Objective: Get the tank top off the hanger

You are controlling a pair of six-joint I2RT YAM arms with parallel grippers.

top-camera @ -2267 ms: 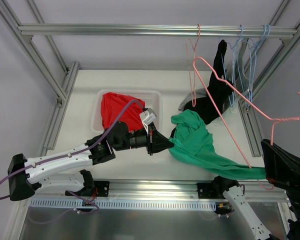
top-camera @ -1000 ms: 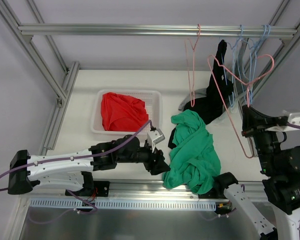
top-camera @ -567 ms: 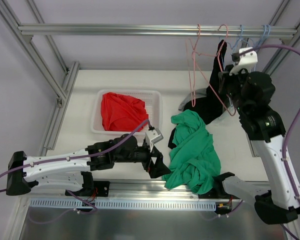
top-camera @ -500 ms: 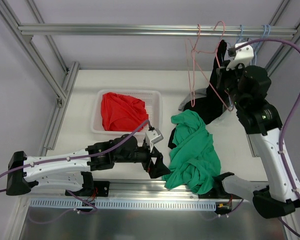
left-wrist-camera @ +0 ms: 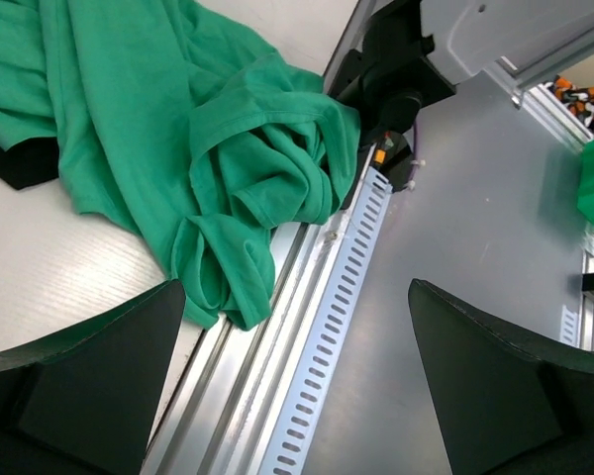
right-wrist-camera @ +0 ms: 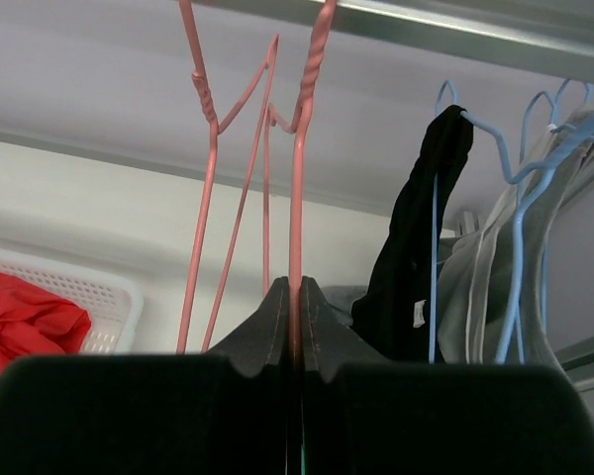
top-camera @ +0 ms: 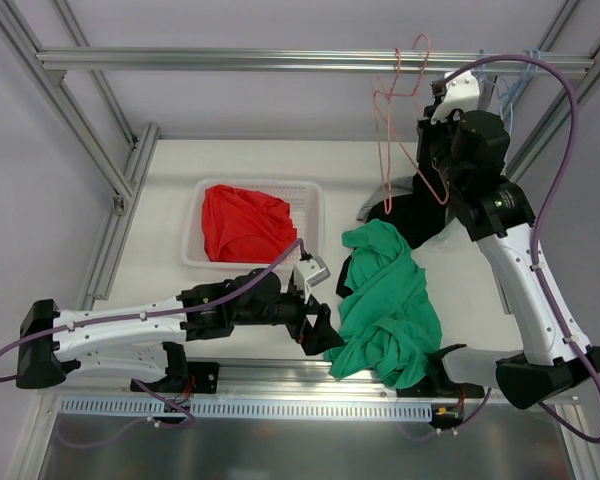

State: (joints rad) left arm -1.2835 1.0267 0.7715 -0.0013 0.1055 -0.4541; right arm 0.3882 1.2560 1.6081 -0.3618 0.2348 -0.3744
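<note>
Clearly the green tank top (top-camera: 385, 300) is already free of its hanger: it lies crumpled on the white table (top-camera: 260, 165), low and centre in the overhead frame. The main risk sits at the upper right, where the right claw (right-wrist-camera: 295, 297) is clamped on one side of the pink wire hanger (right-wrist-camera: 298, 168), its hook up by the aluminium rail (right-wrist-camera: 455, 25). Such thin wire can swivel between the pads, so the hook may miss the rail or tangle with the second pink hanger (right-wrist-camera: 206, 139) just beside it. If dropped, the hanger would fall among the black garment (right-wrist-camera: 416, 228) and the blue hangers (right-wrist-camera: 520, 208). In the left wrist view, a fold of the tank top lies over the table's near edge beside the slotted metal strip (left-wrist-camera: 322, 336), where a nudge could drag it off. The left claw (left-wrist-camera: 297, 396) stands wide open, holding nothing, just beside the top's lower left edge. The right claw is well apart from the top, high in the frame.
</note>
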